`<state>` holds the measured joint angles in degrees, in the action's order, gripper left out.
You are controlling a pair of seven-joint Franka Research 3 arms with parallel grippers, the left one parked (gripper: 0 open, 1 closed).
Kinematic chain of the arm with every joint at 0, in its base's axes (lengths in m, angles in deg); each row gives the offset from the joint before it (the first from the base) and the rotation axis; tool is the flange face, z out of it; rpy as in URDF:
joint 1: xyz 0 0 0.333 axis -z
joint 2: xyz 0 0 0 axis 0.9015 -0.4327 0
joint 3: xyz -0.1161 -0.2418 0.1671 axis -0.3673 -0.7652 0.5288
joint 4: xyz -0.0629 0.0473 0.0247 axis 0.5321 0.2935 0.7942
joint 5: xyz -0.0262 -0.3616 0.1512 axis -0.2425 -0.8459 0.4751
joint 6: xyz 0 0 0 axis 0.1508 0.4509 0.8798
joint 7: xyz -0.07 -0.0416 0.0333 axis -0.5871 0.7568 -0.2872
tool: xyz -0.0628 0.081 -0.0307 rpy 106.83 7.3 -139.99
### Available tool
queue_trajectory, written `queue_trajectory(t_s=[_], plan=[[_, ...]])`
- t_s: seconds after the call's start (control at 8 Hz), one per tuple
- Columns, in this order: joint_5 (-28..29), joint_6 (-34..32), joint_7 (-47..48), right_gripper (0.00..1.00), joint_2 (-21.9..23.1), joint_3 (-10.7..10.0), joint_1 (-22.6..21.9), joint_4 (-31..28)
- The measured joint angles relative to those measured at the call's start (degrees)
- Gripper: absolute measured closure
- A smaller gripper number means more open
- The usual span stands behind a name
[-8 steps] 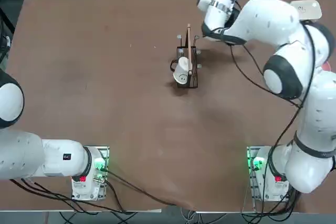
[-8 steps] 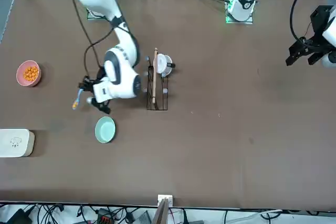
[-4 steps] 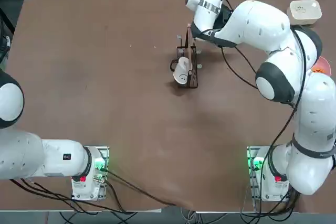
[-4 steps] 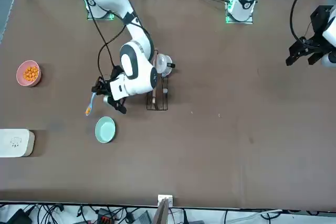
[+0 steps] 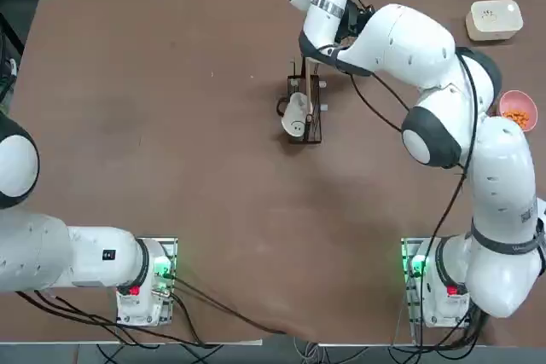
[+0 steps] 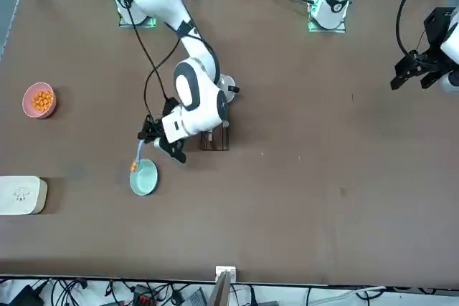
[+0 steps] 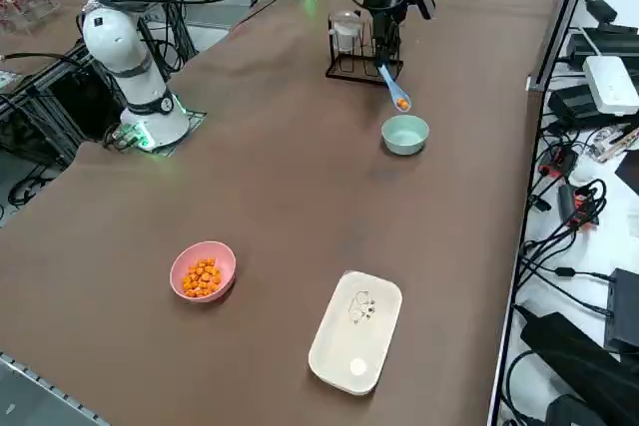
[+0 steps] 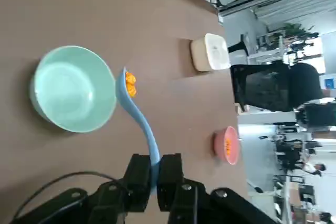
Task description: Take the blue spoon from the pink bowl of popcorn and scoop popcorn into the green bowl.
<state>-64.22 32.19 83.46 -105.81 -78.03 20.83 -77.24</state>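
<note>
Blue spoon [image 8: 143, 123], popcorn-laden [image 8: 130, 84], near the empty mint-green bowl [image 8: 74, 88].

Your right gripper [image 8: 156, 162] is hovering on the near side of the green bowl [image 8: 73, 90], with the blue spoon [image 8: 145, 124] jutting toward it. To the left, the wire rack [image 5: 315, 130] and white mug [image 5: 294, 114] are blocking a low sideways pass. Open desk [image 5: 213, 83] is running from the green bowl rightward, between the white box [image 5: 495, 20] near the far right corner and the pink bowl [image 5: 516, 98] near the right edge. Your right arm [image 5: 503, 176] is crowding the approach from the near edge.
</note>
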Motion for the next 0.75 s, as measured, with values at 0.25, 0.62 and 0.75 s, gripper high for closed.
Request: queue_trajectory(t_s=[0.25,0.62,0.75], plan=[[6.9,1.8,0.1,0.89,-0.1,-1.0,1.3,1.6],[15.3,4.1,0.1,0.89,0.5,-1.1,5.6,3.6],[18.0,5.3,0.1,0.89,1.1,-1.1,6.4,4.0]])
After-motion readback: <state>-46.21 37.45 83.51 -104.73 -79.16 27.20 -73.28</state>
